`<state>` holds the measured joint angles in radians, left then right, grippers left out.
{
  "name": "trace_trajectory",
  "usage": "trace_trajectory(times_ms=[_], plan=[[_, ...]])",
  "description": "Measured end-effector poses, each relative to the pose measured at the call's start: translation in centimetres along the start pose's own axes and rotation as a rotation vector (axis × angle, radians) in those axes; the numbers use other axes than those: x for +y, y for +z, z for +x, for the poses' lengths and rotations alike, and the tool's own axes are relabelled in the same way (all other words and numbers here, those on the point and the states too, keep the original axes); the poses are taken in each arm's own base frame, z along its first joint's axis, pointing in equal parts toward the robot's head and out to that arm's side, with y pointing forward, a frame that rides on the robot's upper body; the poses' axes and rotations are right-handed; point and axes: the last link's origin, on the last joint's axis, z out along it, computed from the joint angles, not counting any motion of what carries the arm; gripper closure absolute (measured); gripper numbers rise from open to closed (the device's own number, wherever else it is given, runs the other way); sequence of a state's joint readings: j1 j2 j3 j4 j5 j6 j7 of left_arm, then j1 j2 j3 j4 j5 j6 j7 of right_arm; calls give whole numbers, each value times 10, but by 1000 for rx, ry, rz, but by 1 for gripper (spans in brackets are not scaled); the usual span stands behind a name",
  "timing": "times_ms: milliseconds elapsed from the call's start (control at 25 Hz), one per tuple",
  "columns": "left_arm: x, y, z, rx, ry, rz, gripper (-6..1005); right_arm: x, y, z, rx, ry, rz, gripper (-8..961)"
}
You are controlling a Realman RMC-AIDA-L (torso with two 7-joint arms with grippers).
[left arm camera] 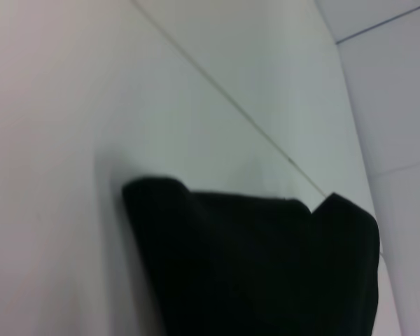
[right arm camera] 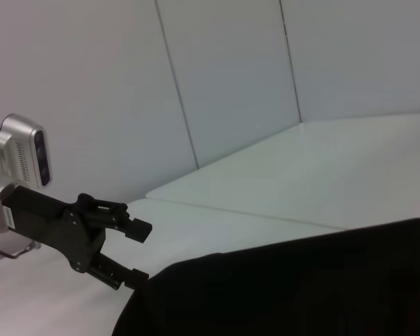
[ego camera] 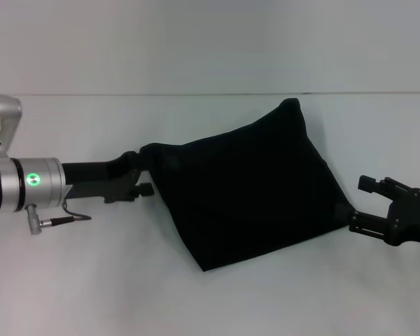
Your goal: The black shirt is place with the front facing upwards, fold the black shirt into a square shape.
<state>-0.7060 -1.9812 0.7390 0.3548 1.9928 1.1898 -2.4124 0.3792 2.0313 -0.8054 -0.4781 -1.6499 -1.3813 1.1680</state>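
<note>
The black shirt (ego camera: 248,189) lies on the white table (ego camera: 210,301) as a folded, roughly four-cornered bundle; no lettering or neck label shows. It also shows in the left wrist view (left arm camera: 259,266) and the right wrist view (right arm camera: 294,287). My left gripper (ego camera: 138,172) is at the shirt's left corner with its fingers spread, one fingertip touching the cloth edge; it also shows in the right wrist view (right arm camera: 134,252). My right gripper (ego camera: 360,203) is at the shirt's right corner, fingers spread, its lower finger (ego camera: 355,222) against the cloth.
The table's far edge (ego camera: 210,93) runs across the back, with a pale wall behind it. My left arm's silver wrist (ego camera: 28,183) with a green light reaches in from the left.
</note>
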Motion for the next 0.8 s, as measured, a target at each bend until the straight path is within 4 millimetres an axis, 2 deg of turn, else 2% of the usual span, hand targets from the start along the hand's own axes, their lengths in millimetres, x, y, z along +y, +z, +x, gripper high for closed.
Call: trace_trajectory(times_ms=[240,520,800], plan=[[2,5,-10,-53,-52,-7,48,0,-6,4,2,8,8,37],[4,-6,-10,-99,-66,-24,48,-1,-8,4,-3,-1,20,37],[6,2,-19,-135,-64,-25,48,1,-8,4,-9,-4,9,37]])
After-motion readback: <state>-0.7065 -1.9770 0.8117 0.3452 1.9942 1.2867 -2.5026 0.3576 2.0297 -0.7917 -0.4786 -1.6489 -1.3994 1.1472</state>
